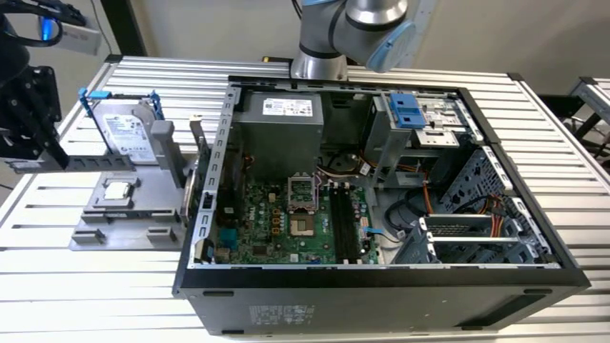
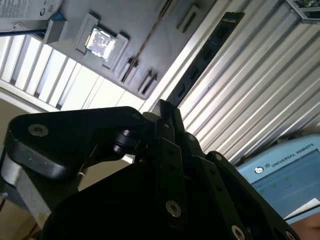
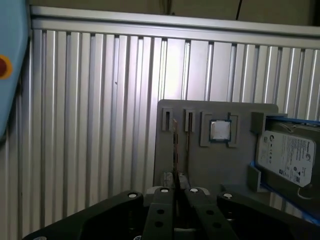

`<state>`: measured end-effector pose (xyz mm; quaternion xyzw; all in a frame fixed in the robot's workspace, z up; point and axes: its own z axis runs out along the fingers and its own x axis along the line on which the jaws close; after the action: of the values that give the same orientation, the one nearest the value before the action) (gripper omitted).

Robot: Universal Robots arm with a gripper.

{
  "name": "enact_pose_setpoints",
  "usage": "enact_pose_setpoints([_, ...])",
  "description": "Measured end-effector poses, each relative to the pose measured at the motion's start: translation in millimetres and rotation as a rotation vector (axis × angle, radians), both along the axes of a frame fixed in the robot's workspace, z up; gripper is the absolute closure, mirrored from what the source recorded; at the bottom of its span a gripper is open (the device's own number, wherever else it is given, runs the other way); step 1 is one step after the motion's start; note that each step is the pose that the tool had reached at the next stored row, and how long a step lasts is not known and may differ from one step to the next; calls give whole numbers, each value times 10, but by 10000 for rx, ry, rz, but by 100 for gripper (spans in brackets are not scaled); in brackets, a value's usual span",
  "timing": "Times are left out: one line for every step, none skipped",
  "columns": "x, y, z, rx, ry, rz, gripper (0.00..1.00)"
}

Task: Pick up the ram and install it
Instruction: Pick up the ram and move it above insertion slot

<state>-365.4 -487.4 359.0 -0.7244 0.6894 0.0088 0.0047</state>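
First wrist view: end effector (image 3: 175, 187) pinches the ram (image 3: 173, 150), seen edge-on. The stick juts ahead of the fingertips, over the grey fixture (image 3: 215, 165).

Second wrist view: the pinch sits partway along the ram, which looks lifted clear of its fixture slot. Pick-up judged done; installing remains.

Exterior view: arm (image 1: 362, 14) reaches sideways. The end effector is well apart from the open computer case (image 1: 381, 275), whose memory slots (image 1: 345, 218) look empty.
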Motion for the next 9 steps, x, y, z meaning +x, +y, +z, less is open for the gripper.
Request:
enact_pose_setpoints([0,0,22,0,0,0,100])
enact_pose_setpoints([0,0,43,-1,1,1,100])
enact_pose_setpoints([0,0,65,0,1,0,100])
enact_pose_setpoints([0,0,86,0,0,0,100])
enact_pose_setpoints([0,0,107,0,0,0,100])
enact_pose_setpoints([0,0,128,0,0,0,100])
enact_pose_setpoints([0,0,145,1,0,0,100])
enact_pose_setpoints([0,0,152,2,0,0,100])
enact_pose_setpoints([0,0,152,10,-2,1,100])
